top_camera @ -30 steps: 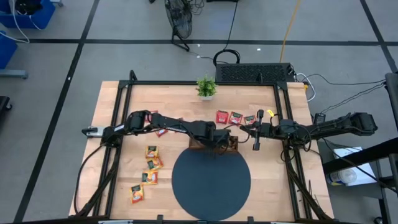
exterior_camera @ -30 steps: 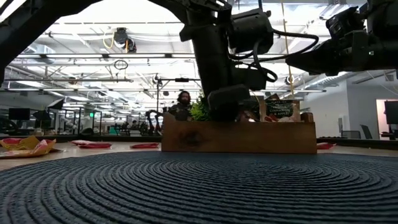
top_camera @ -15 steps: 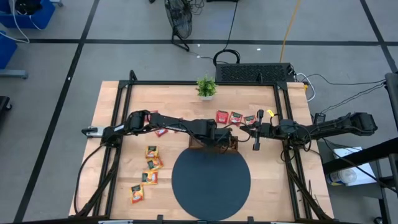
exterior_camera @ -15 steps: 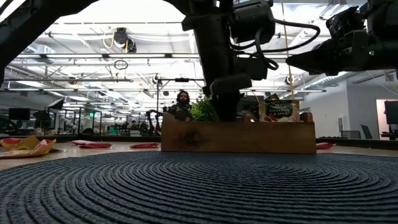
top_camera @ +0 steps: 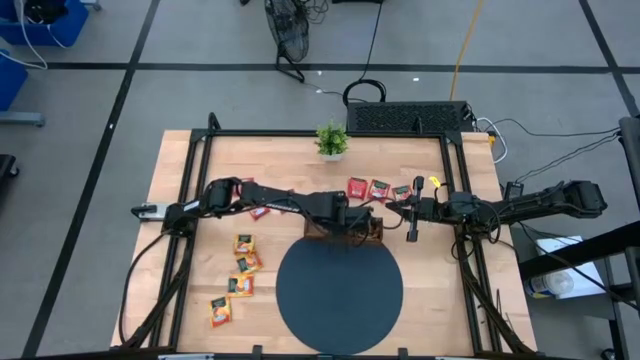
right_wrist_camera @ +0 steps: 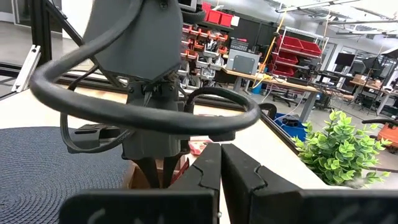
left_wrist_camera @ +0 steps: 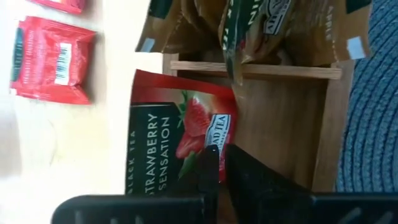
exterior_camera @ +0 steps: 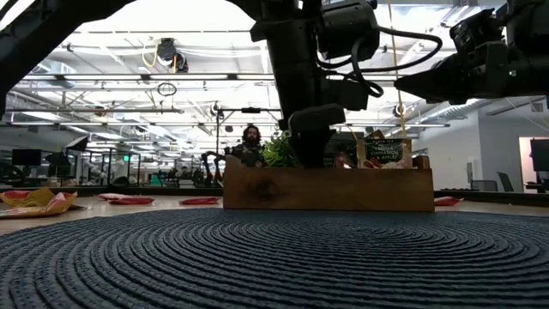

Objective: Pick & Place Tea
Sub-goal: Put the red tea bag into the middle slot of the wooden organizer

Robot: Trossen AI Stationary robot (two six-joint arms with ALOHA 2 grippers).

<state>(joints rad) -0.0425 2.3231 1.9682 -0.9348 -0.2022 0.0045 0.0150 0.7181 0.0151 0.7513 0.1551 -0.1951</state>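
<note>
My left claw (top_camera: 352, 222) hangs over the wooden tray (top_camera: 373, 236) at the twelve o'clock edge of the round mat (top_camera: 340, 290). Its fingers (left_wrist_camera: 214, 171) are only just beginning to part, a slit between them and no more. The red strawberry sachet (left_wrist_camera: 180, 146) leans in the tray compartment right in front of the tips, and I cannot tell for certain whether they touch it or have let go. I judge this is the release of one tea sachet into its slot. The next compartment holds the brown sachets (left_wrist_camera: 249, 28).

Against a second ago, my wrist sits a little higher above the tray in the low view, and the fingers that were pressed together now show that slit.

My right claw (top_camera: 412, 232) waits clenched at three o'clock of the tray, holding nothing.

More tea lies on the surface (top_camera: 190, 290): red sachets (top_camera: 368, 188) at one o'clock, yellow-orange ones (top_camera: 240, 270) at nine o'clock. So much is left to place.
</note>
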